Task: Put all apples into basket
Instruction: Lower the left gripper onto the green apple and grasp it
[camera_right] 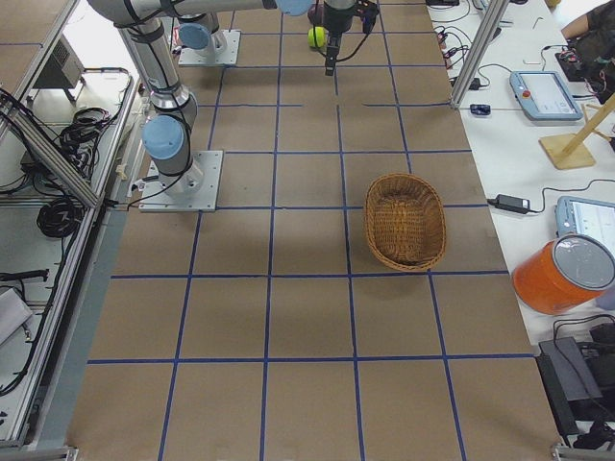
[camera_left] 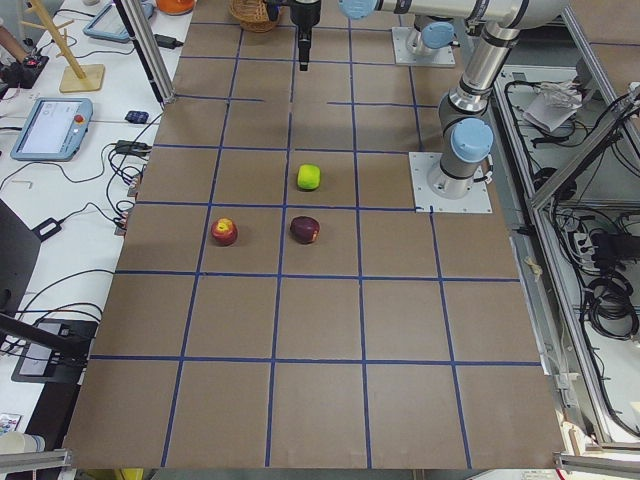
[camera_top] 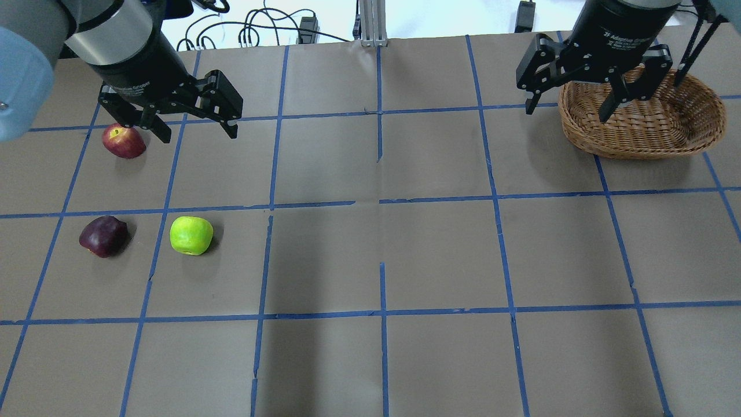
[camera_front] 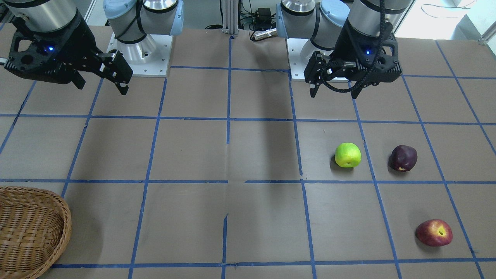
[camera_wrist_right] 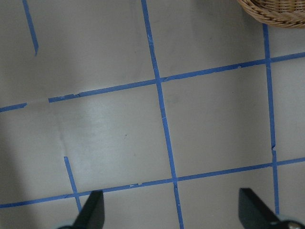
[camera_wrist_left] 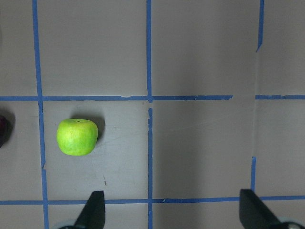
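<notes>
Three apples lie on the table on my left side: a lime green apple (camera_top: 191, 235), a dark maroon apple (camera_top: 103, 236) beside it, and a red apple (camera_top: 123, 141) farther out. They also show in the front view as green (camera_front: 348, 155), maroon (camera_front: 403, 158) and red (camera_front: 434, 232). My left gripper (camera_top: 197, 130) is open and empty, raised above the table near them; the green apple (camera_wrist_left: 77, 137) shows ahead of its fingers (camera_wrist_left: 94, 210). The wicker basket (camera_top: 642, 124) sits empty at the far right. My right gripper (camera_top: 566, 113) is open and empty, raised just beside the basket.
The table is brown paper with a blue tape grid. The two arm bases (camera_front: 141, 50) (camera_front: 310, 58) stand at the robot's edge. A side bench holds tablets (camera_right: 543, 91) and an orange container (camera_right: 567, 274) beyond the table's far edge.
</notes>
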Robot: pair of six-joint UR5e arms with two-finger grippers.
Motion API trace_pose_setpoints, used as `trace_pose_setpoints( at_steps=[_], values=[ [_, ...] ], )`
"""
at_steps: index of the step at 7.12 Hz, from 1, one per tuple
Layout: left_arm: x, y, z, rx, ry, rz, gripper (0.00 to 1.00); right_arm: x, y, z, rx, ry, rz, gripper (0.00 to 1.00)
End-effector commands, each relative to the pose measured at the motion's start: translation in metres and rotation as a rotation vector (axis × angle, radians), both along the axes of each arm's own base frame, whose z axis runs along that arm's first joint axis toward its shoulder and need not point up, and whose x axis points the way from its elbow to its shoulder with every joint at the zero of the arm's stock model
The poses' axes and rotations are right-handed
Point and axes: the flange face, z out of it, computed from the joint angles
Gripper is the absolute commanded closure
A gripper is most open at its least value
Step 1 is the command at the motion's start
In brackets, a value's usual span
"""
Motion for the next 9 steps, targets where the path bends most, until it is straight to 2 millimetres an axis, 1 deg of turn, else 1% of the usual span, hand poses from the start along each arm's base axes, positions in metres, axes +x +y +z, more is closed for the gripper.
trace_pose_setpoints(
  at_steps=[1, 2, 4, 5, 6, 7, 8, 9],
  values=[
    [-0.001, -0.001, -0.001, -0.001, 0.000, 0.007, 0.00, 0.000, 0.002, 0.003, -0.003, 0.001, -0.010, 0.00],
    [0.000, 0.000, 0.000, -0.002, 0.000, 0.004, 0.00, 0.000, -0.001, -0.002, 0.006, 0.001, -0.010, 0.00],
    [0.000, -0.007, -0.002, -0.026, 0.002, -0.002, 0.00, -0.002, 0.000, 0.000, 0.003, 0.018, -0.011, 0.00],
    [0.007, -0.012, -0.006, -0.017, 0.000, 0.010, 0.00, -0.002, 0.004, 0.001, 0.003, 0.018, -0.011, 0.00],
    [0.040, -0.028, -0.024, 0.020, 0.003, 0.065, 0.00, -0.002, 0.003, 0.000, 0.006, 0.016, -0.011, 0.00],
    [0.069, -0.039, -0.059, 0.066, 0.007, 0.011, 0.00, -0.004, 0.003, -0.001, 0.009, 0.017, -0.012, 0.00],
    [0.088, -0.043, -0.097, 0.049, -0.001, -0.120, 0.00, -0.006, 0.002, 0.000, 0.005, 0.016, -0.017, 0.00],
    [0.113, -0.035, -0.142, 0.060, 0.002, -0.171, 0.00, -0.006, 0.001, 0.002, -0.001, 0.015, -0.017, 0.00]
  ],
)
